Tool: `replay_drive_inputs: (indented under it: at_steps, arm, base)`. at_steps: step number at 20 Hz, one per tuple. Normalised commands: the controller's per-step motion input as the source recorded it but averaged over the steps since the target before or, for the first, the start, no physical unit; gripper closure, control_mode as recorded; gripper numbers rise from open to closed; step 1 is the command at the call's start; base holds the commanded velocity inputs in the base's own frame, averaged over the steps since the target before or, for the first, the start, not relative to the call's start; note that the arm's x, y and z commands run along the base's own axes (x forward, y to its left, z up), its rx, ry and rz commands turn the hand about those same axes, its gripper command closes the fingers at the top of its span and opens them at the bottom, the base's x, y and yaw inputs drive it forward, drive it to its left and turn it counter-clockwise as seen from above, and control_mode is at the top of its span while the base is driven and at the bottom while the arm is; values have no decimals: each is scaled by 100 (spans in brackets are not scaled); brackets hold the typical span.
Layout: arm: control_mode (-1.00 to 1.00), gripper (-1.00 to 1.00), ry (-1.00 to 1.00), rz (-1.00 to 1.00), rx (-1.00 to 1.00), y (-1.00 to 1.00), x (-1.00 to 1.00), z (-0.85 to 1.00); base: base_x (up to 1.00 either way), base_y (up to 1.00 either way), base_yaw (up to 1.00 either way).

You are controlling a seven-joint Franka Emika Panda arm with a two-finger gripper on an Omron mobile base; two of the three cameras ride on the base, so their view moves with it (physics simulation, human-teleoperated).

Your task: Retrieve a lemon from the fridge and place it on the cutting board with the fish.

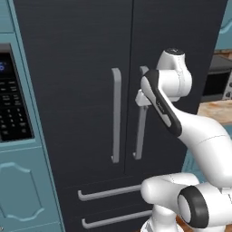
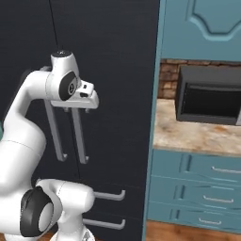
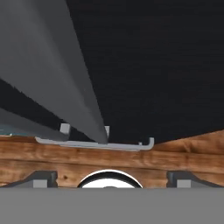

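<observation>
The fridge (image 1: pixel 81 68) stands with both black doors shut, so the lemon is hidden. The cutting board and the fish are out of view. My gripper (image 2: pixel 75 111) hangs open at the upper part of the right door's grey bar handle (image 2: pixel 79 141), both fingers in front of it and pointing down. From the left, the gripper (image 1: pixel 141 102) hangs in front of that same handle (image 1: pixel 139 136), beside the left door's handle (image 1: pixel 116 115). The hand view looks down along the handle (image 3: pixel 65 87), with my gripper (image 3: pixel 111 179) showing both fingertips (image 3: pixel 41 179) far apart and nothing clamped.
Two drawer handles (image 1: pixel 108 194) cross the fridge's lower front. A teal cabinet with a black control panel (image 1: pixel 13 99) flanks the fridge on the left. On the right, a toaster oven (image 2: pixel 209 101) sits on a stone counter (image 2: pixel 197 136) above teal drawers (image 2: pixel 207 188).
</observation>
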Motion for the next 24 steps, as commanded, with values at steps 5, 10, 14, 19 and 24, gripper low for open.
replay_drive_inputs:
  at_steps: [5,10,14,19,24]
  arm:
    - [100,-100,0,0,0,0,0,0]
    - [100,-100,0,0,0,0,0,0]
    - [100,-100,0,0,0,0,0,0]
    - [100,-100,0,0,0,0,0,0]
    - [100,-100,0,0,0,0,0,0]
  base:
    - [-39,40,12]
    - [-12,42,6]
    - [0,27,0]
    - [0,0,-8]
    - [0,0,-5]
